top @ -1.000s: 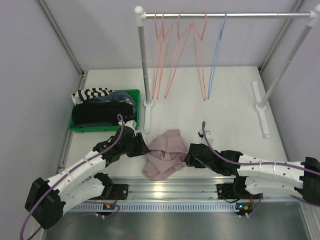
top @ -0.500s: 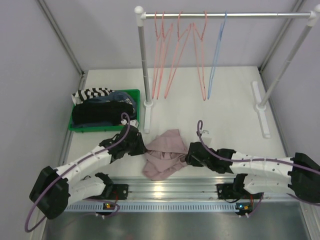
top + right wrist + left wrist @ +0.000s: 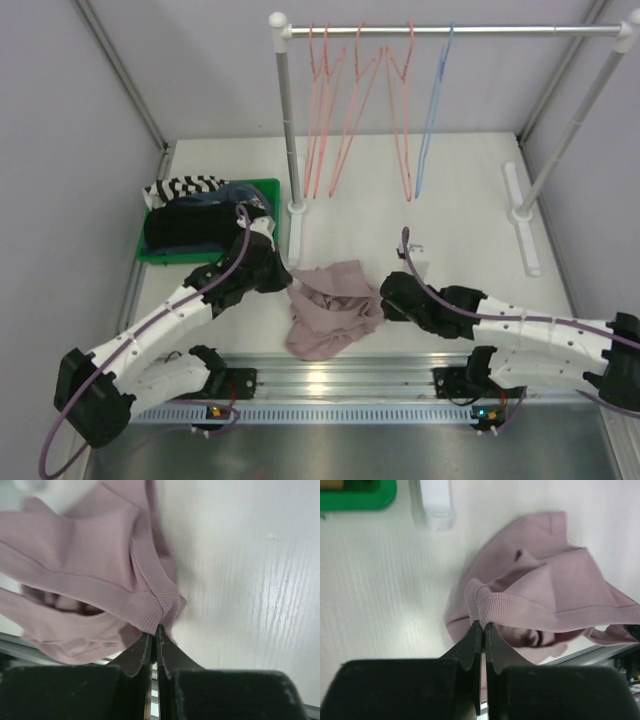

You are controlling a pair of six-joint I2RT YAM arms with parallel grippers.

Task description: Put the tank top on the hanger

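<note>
The dusty-pink tank top point(image 3: 330, 305) lies crumpled on the white table between my two arms. My left gripper point(image 3: 285, 280) is at its left edge and is shut on a ribbed hem fold, as the left wrist view shows at the left gripper point(image 3: 481, 625) against the tank top point(image 3: 545, 595). At the top's right edge my right gripper point(image 3: 385, 292) is likewise shut on a ribbed hem, with the right gripper point(image 3: 154, 627) pinching the tank top point(image 3: 85, 555). The light-blue hanger point(image 3: 430, 110) hangs from the rack's rail, far behind the top.
Several pink hangers point(image 3: 345, 110) hang left of the blue one on the rail point(image 3: 500, 30). The rack's left post point(image 3: 287, 130) and right foot point(image 3: 522, 215) stand on the table. A green tray point(image 3: 150, 255) at left holds a striped garment point(image 3: 185, 186) and dark clothes point(image 3: 205, 225).
Both grippers have closed on the tank top's edges. The left one has shifted a little away from the near edge and the fabric is still bunched between them.
</note>
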